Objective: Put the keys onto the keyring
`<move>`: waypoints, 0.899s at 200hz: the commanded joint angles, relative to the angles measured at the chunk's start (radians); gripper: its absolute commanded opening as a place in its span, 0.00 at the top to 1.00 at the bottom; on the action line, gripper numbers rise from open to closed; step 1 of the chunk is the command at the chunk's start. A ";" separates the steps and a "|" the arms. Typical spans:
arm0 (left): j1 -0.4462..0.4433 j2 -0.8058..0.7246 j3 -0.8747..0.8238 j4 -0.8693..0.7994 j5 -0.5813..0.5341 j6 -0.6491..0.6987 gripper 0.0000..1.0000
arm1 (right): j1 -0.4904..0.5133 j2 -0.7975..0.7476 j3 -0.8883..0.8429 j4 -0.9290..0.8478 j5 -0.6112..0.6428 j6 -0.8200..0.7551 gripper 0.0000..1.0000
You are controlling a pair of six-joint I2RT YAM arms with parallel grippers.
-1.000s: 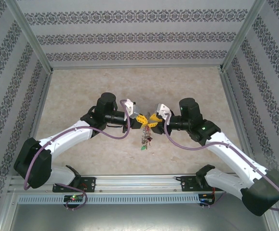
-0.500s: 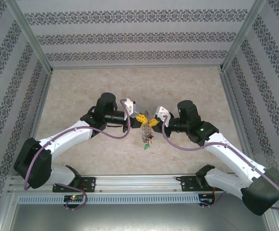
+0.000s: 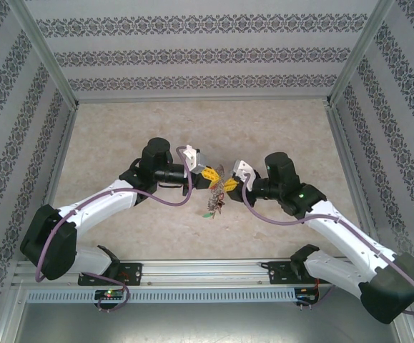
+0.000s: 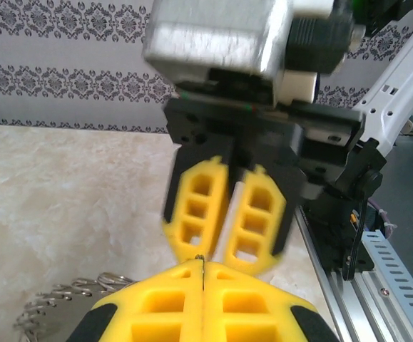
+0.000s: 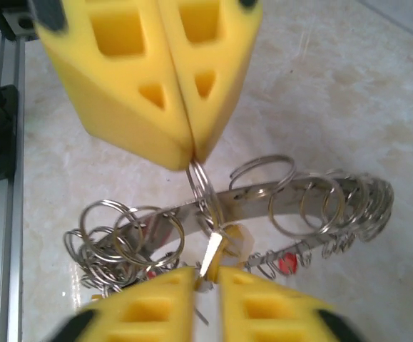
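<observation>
Right gripper (image 3: 229, 185) has gone from part-open a second ago to jaws nearly together, and its arm has stayed roughly in place. The hanging bundle has barely shifted.

Keyring (image 5: 302, 203) sits mid-table between the two claws, a metal band strung with many small wire loops. It trails toward the near side in the top view. I can't tell whether it's fully lifted or partly resting on the table (image 3: 121, 136).

One small split ring (image 5: 200, 187) on the band sticks up into the tips of the left gripper (image 3: 208, 176), which is pinched tight on it.

Pale-tagged key (image 5: 224, 246) is right below that loop. Its silvery blade runs down into the right gripper's tips, so that claw looks nearly closed around the key. Key and loop are touching or nearly so. Can't tell whether the key is threaded onto the loop or just pressed against it.

A red tag (image 5: 286, 263) shows low on the band, right side of the right wrist view. It's too small to say whether it's the loose red key or one already on the ring.

Progress, as a judgement: mid-task, threading stage of the first key. Ring is held and key is at the loop, but nothing is confirmed on. Left to do: work this key onto the loop, then the other key.
</observation>
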 commanded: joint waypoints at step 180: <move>0.003 -0.002 -0.006 0.076 0.024 0.006 1.00 | -0.004 0.070 0.061 0.121 -0.062 0.022 0.76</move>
